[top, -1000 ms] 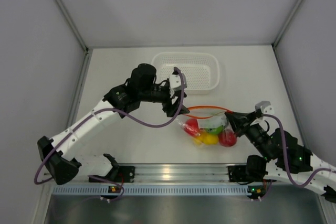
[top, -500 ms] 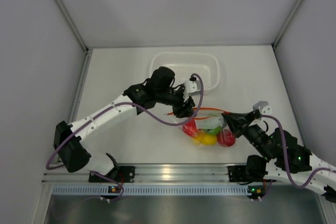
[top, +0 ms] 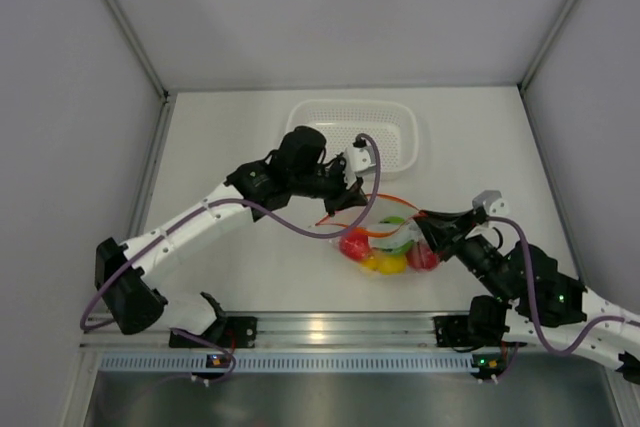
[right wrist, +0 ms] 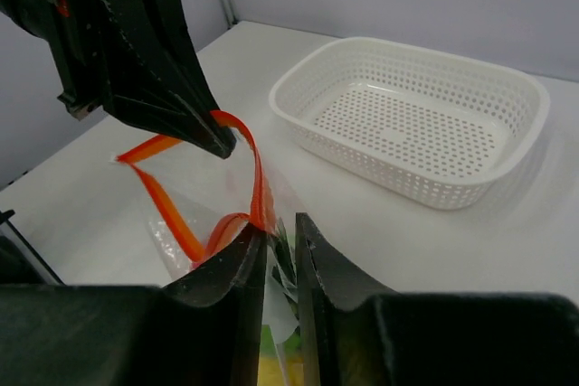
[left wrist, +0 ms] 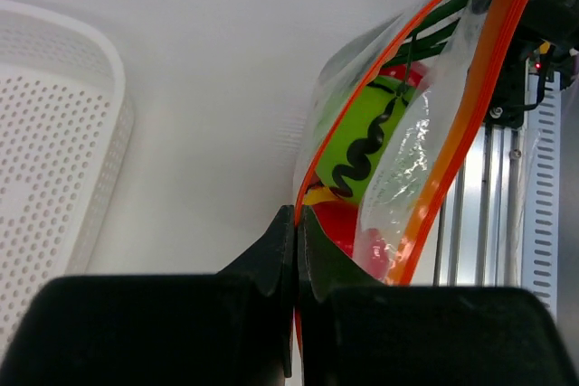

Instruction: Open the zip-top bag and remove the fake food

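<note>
The zip-top bag (top: 388,243) hangs over the table near the front, its mouth pulled into an open loop. My left gripper (left wrist: 297,210) is shut on one side of the orange-red zip strip (left wrist: 461,124) and holds it up; in the right wrist view its fingers (right wrist: 204,128) pinch the strip (right wrist: 258,169). My right gripper (right wrist: 280,221) is at the opposite edge, jaws slightly apart, with loose plastic and green stalks (right wrist: 286,259) in the gap. The fake food is inside: a green ball (left wrist: 366,133), red pieces (top: 353,244), a yellow one (top: 390,263).
A white perforated basket (top: 410,147) stands behind the bag, close to the left arm's wrist; it also shows in the wrist views (right wrist: 298,88) (left wrist: 54,133). The aluminium rail (top: 330,329) runs along the front edge.
The left gripper moved down and shut on the zip strip, widening the mouth. The right gripper's jaws have parted a little.
</note>
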